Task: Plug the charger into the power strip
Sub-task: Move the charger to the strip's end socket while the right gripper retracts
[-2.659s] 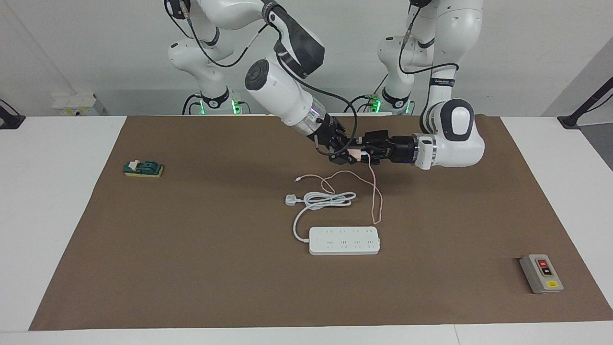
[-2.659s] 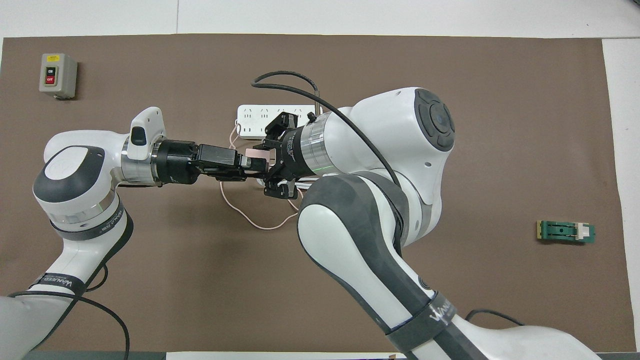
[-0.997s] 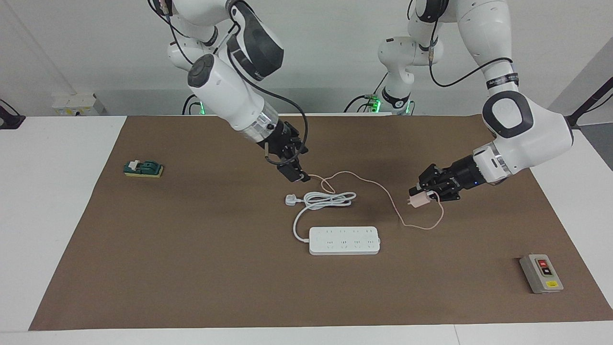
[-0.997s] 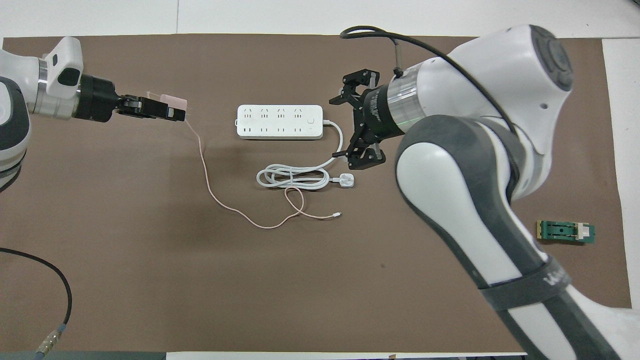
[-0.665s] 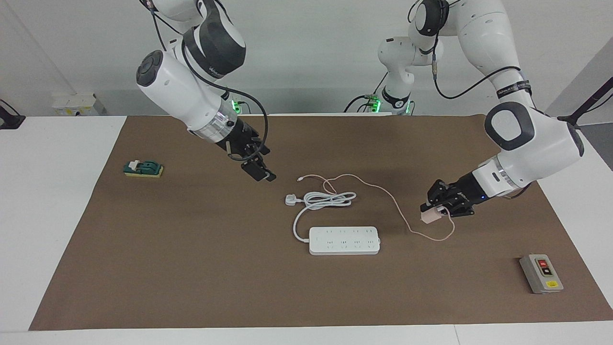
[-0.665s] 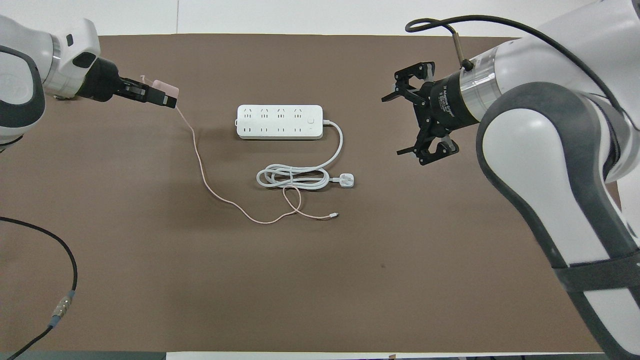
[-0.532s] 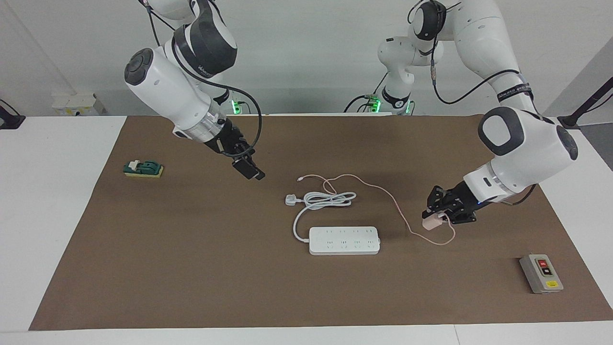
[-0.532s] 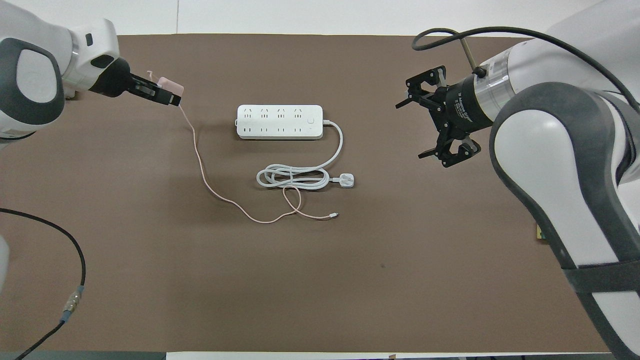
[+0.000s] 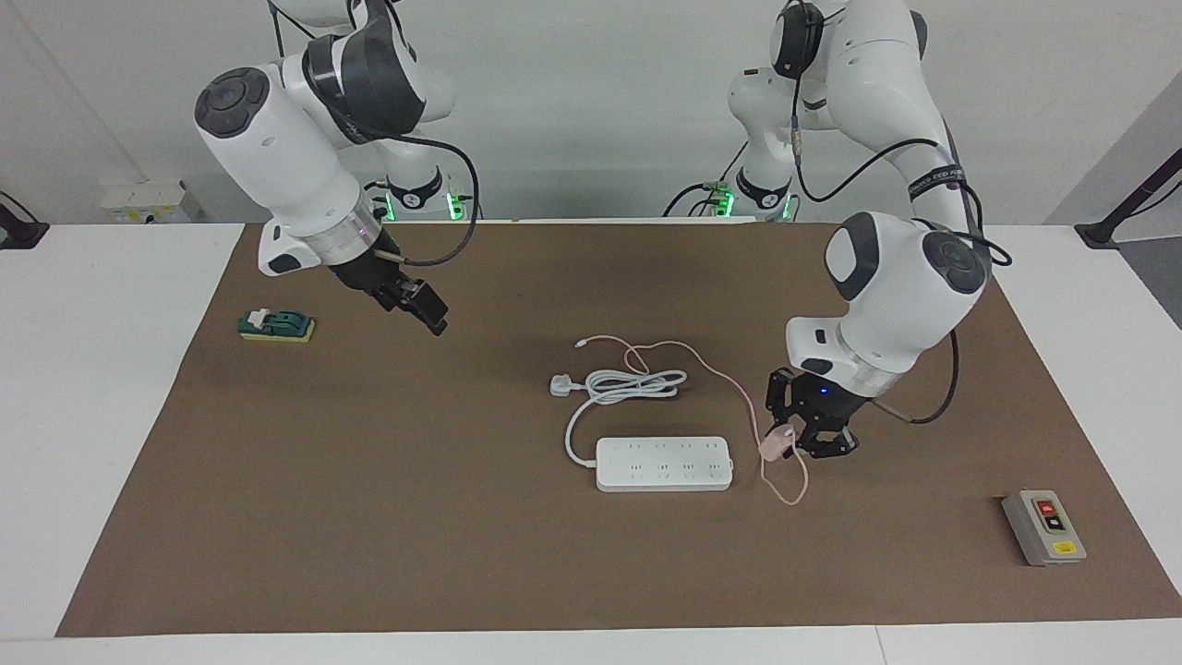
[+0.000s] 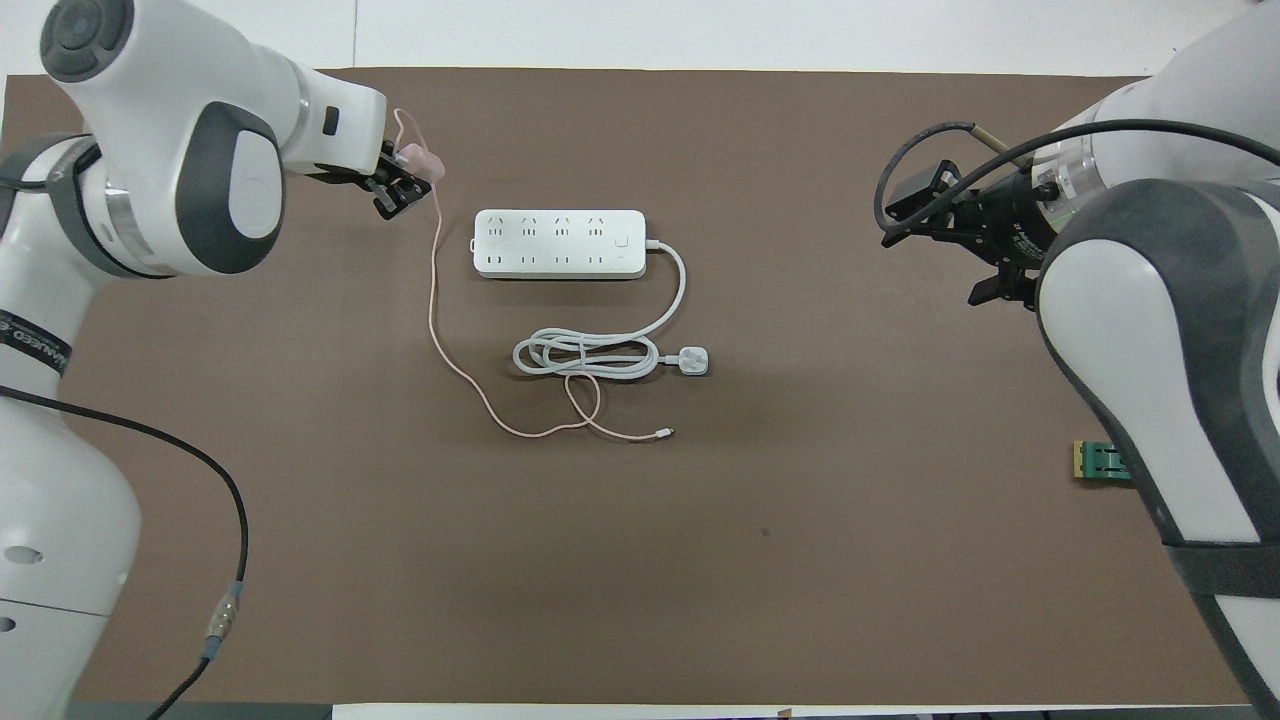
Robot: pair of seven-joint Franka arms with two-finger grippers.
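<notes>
**Charger in my left gripper, beside the strip's end**

Facing view: my left gripper (image 9: 792, 447) is clamped on the charger (image 9: 774, 446), which hangs in the air just beside the power strip (image 9: 664, 463), at its end toward the left arm's side. The prongs are too small to make out. The pink cable (image 9: 702, 360) loops below the charger and trails toward the robots, crossing the strip's coiled cord (image 9: 628, 385). My right gripper (image 9: 434, 320) hangs over bare mat, well apart from the strip; its fingers merge into one dark shape here.

Overhead view: the charger (image 10: 419, 160) shows past my left gripper (image 10: 400, 185), only partly covered by it. My right gripper (image 10: 960, 240) stands wide with nothing in it, one finger partly cut off by my own forearm. The green block (image 10: 1100, 462) is half hidden by that arm.
</notes>
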